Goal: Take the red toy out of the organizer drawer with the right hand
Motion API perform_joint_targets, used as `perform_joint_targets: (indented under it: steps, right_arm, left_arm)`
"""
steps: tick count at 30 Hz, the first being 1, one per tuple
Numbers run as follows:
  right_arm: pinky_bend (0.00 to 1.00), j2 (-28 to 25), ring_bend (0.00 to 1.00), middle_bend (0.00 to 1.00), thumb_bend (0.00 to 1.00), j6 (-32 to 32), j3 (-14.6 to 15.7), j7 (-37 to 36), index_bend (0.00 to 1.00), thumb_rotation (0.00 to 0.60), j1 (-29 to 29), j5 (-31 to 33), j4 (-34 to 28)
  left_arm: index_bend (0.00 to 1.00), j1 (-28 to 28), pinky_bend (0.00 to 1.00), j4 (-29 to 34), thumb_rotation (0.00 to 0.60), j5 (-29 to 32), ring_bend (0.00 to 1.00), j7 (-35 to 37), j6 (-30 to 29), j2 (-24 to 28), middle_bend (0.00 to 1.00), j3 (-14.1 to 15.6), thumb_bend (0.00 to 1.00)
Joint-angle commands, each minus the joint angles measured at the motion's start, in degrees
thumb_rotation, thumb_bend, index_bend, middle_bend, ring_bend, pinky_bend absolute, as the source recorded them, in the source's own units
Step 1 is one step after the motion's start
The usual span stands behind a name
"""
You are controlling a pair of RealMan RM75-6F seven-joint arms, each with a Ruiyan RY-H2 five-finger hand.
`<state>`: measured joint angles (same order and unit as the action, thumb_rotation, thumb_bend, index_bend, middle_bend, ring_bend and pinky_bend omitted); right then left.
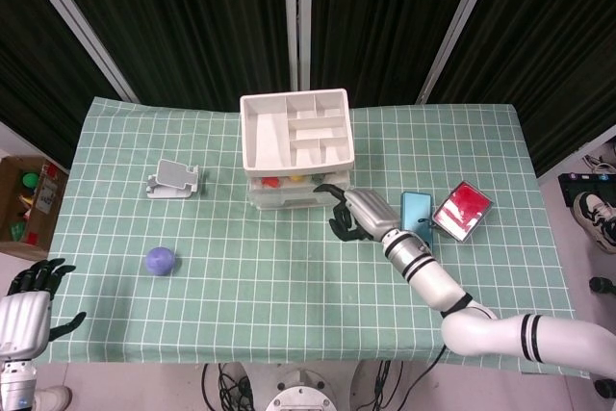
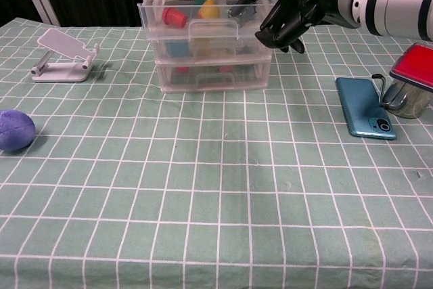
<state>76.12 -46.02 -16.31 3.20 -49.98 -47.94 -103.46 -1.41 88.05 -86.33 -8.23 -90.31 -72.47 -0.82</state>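
Note:
The red toy [image 2: 174,15] lies in the left part of the top drawer of the clear organizer [image 2: 210,65], beside a yellow toy [image 2: 208,9]. From the head view the red toy [image 1: 271,180] peeps out under the white tray that tops the organizer [image 1: 252,141]. My right hand [image 2: 291,11] is at the drawer's right front corner. One finger stretches over the drawer's rim and the others are curled in, holding nothing. The same right hand [image 1: 351,214] shows just right of the drawers. My left hand [image 1: 34,286] hangs off the table's near left corner, fingers spread and empty.
A blue phone [image 2: 365,116] and a red-lidded metal cup [image 2: 413,72] lie right of the hand. A white phone stand [image 2: 64,53] and a purple ball [image 2: 15,130] sit on the left. The two lower drawers hold more small toys.

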Motion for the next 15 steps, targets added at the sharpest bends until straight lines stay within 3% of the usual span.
perform_joint_targets:
  steps: [1, 15]
  right_arm:
    - [0.72, -2.46, 0.65, 0.73, 0.46, -0.23, 1.39, -0.60, 0.21, 0.600, 1.58, -2.09, -3.05]
    - [0.72, -7.66, 0.65, 0.73, 0.46, -0.35, 5.21, -1.33, 0.21, 0.600, 4.76, -7.40, -9.05]
  left_arm:
    - [0.28, 0.10, 0.21, -0.17, 0.600, -0.06, 0.14, 0.14, 0.10, -0.09, 0.19, -0.04, 0.00]
    - [0.28, 0.31, 0.21, -1.25, 0.600, 0.06, 0.14, 0.93, 0.62, -0.83, 0.19, -0.03, 0.00]
